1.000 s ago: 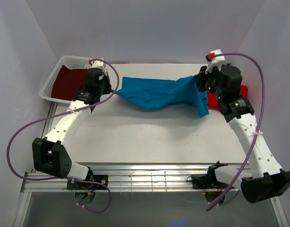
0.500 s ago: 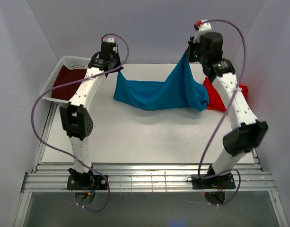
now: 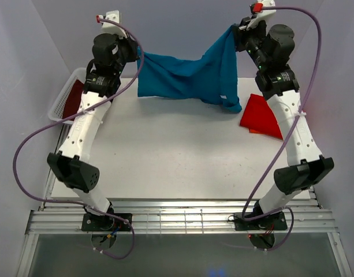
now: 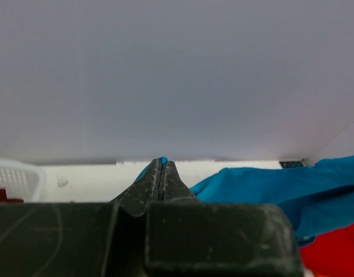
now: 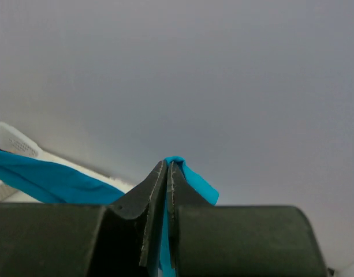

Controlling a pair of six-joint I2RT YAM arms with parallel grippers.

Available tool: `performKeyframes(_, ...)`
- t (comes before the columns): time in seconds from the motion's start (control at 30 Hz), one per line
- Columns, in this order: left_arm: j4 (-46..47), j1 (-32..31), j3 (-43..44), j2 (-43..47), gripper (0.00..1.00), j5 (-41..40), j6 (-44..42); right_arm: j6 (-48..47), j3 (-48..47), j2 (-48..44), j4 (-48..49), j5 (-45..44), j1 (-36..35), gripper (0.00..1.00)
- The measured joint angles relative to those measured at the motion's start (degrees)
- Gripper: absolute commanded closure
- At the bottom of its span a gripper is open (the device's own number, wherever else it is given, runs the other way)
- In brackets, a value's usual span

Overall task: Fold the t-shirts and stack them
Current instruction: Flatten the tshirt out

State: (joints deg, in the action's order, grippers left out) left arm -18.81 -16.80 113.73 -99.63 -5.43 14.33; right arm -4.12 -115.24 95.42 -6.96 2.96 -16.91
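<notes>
Teal-blue t-shirt hangs stretched between the two arms, sagging in the middle above the far side of the white table. Left gripper is clamped on the shirt's left upper corner. Right gripper pinches the right corner, with cloth poking out past its closed jaws. Red-orange t-shirt lies folded on the table beside the right arm. Dark maroon t-shirt sits inside the white mesh basket at the table's far left corner.

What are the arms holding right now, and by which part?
The teal-blue t-shirt, held by both arms. The left gripper pinches its top edge at the left end and the right gripper pinches the right end, so it hangs between them above the table.
</notes>
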Motion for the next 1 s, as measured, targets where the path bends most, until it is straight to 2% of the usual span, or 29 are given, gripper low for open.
performKeyframes(0.2, 11.7, -0.2, -13.7, 13.8, 1.00, 0.8, -2.5, -3.4, 10.8, -11.6, 6.7, 2.2, -2.8, 0.92)
performKeyframes(0.3, 15.0, -0.3, -24.6, 17.3, 1.00, 0.7, -2.2, -5.0, 20.8, -16.9, 8.0, 2.0, -5.4, 0.92)
performKeyframes(0.43, 13.3, -0.3, -38.8, 16.6, 1.00, 0.5, 0.4, -5.3, 36.8, -22.0, 5.6, 0.5, -8.8, 0.92)
performKeyframes(0.63, 2.9, -3.5, -57.6, 18.0, 1.00, -3.7, 8.2, -1.4, 55.6, -28.1, -3.8, -3.7, -13.3, 0.92)
performKeyframes(0.73, -3.0, -5.7, -60.8, 23.7, 1.00, -6.2, 12.7, 1.9, 59.6, -33.5, -10.1, -5.7, -17.4, 0.92)
performKeyframes(1.0, -15.1, -6.8, -60.9, 40.6, 1.00, -13.6, 24.3, 15.1, 60.5, -41.6, -20.5, -10.6, -30.6, 0.92)
